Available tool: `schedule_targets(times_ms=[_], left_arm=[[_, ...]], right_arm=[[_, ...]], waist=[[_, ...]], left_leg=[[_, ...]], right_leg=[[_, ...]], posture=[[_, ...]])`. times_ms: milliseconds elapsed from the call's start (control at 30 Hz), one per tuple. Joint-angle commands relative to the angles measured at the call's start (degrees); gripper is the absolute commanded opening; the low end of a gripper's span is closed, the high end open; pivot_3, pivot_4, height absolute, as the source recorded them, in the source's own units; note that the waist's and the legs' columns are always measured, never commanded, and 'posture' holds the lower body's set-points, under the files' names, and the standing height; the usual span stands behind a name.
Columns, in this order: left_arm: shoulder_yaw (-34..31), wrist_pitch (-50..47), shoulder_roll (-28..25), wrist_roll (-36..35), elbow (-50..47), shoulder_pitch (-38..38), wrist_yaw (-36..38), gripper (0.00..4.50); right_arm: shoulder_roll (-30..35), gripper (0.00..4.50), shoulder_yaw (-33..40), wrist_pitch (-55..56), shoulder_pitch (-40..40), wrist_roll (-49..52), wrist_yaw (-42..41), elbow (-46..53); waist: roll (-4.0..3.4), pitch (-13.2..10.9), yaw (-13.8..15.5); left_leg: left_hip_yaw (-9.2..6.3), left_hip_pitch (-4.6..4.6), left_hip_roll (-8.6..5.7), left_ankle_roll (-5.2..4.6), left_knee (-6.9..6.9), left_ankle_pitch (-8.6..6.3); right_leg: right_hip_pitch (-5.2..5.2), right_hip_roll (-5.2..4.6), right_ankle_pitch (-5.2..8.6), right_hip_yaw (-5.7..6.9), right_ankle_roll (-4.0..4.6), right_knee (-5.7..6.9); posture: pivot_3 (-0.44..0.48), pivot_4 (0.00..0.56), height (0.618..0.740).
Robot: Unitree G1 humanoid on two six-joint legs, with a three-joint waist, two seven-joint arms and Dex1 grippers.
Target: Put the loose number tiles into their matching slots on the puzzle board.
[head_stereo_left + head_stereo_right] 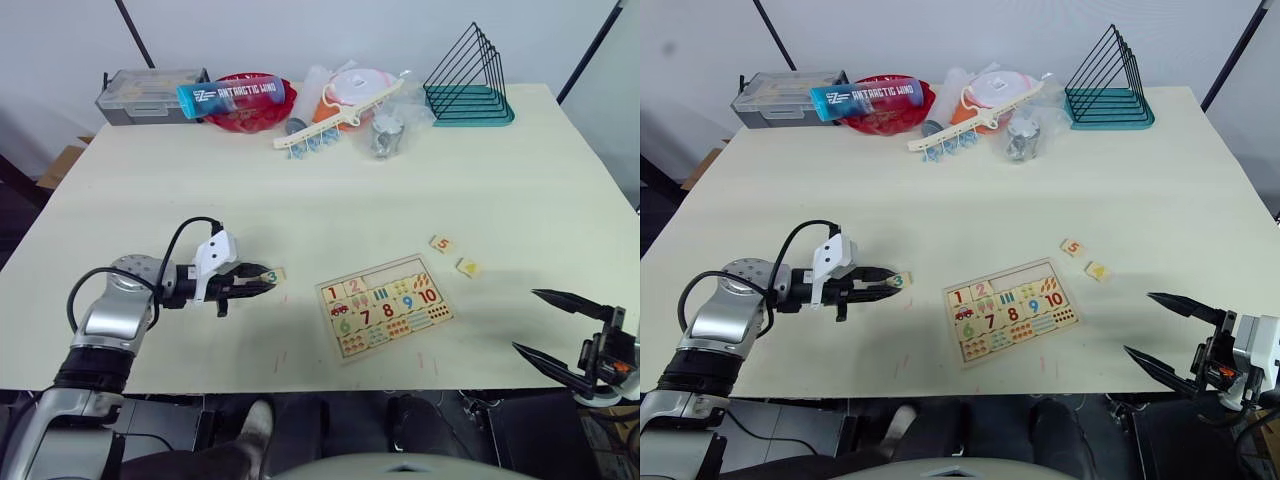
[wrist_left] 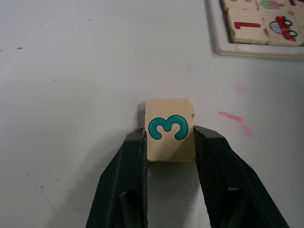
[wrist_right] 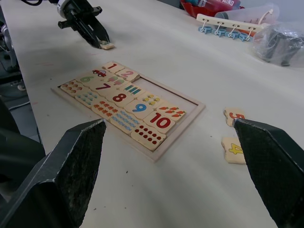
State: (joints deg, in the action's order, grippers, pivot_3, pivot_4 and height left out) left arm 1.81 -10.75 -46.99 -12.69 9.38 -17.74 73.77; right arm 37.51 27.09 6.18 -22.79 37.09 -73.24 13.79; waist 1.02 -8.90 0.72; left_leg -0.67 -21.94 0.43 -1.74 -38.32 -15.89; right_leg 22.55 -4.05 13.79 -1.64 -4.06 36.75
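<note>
Left gripper (image 1: 262, 281), its two black fingers closed on the sides of the small square pale-wood tile printed with a green 3 (image 2: 170, 129), sits low over the wide pale wooden table (image 1: 320, 190), well to the left of the flat rectangular pale-wood puzzle board (image 1: 385, 305). On that board the 1 and 2 tiles already sit in the top row, and the bare slots (image 1: 398, 273) beside them await the rest. Right gripper (image 1: 560, 332) hangs open over the table's near right corner, idle. Two loose tiles, the red 5 (image 1: 442, 243) and the yellow 4 (image 1: 467, 267), lie on the table just right of the board. The pinch looks shallow, near the fingertips, so the tile could twist or slip in transit, or catch on the slot edge.
</note>
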Motion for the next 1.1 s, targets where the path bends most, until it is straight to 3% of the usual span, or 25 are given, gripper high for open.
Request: schedule_targets(times_ms=[33, 300, 567, 800, 1100], left_arm=[[-1.8, -2.3, -1.5, -2.8, -5.2, -0.3, 0.9, 0.93], [-1.4, -6.8, -5.0, -5.9, -12.4, -2.2, 3.2, 0.93], [2.1, -17.4, -4.2, -8.2, -19.7, -7.6, 1.2, 0.93], [7.4, -26.9, -1.2, -9.1, -23.8, -16.2, -1.2, 0.93], [16.1, -29.6, 5.5, -5.6, -19.9, -26.0, -3.2, 0.93]], right_arm=[[-0.7, 4.5, -0.7, 0.3, 0.4, 1.0, 0.5, 2.1], [-2.0, 4.5, -3.0, 0.6, 1.3, 0.0, 2.0, 2.5], [-3.4, 4.5, -5.0, 0.4, 0.5, -0.8, 4.2, 4.7], [-3.8, 4.5, -4.9, 0.7, -0.3, -0.7, 5.9, 5.7], [-4.0, 4.5, -4.3, 0.5, -2.6, -0.3, 7.8, 8.0]], waist=[[-0.01, 0.0, 0.0], [-0.03, 0.0, 0.0], [-0.02, 0.0, 0.0], [0.02, 0.0, 0.1], [0.02, 0.0, -0.1]], left_leg=[[0.0, 0.01, 0.0, 0.0, 0.0, 0.0], [-0.01, 0.0, 0.01, 0.0, 0.0, 0.0], [0.03, -0.02, -0.03, 0.0, -0.01, 0.0], [0.05, -0.05, -0.05, 0.0, -0.02, 0.0], [0.07, -0.07, -0.07, 0.0, -0.04, 0.01]], right_leg=[[0.0, 0.0, 0.0, 0.0, 0.0, 0.0], [0.0, 0.0, 0.01, 0.0, 0.01, 0.0], [0.0, 0.02, 0.0, 0.02, 0.0, 0.01], [-0.01, 0.05, 0.01, 0.03, -0.01, 0.01], [-0.01, 0.09, 0.01, 0.04, -0.01, 0.02]], posture=[[0.0, 0.15, 0.74], [0.0, 0.15, 0.74], [0.0, 0.15, 0.74], [0.0, 0.15, 0.74], [0.0, 0.15, 0.74]])
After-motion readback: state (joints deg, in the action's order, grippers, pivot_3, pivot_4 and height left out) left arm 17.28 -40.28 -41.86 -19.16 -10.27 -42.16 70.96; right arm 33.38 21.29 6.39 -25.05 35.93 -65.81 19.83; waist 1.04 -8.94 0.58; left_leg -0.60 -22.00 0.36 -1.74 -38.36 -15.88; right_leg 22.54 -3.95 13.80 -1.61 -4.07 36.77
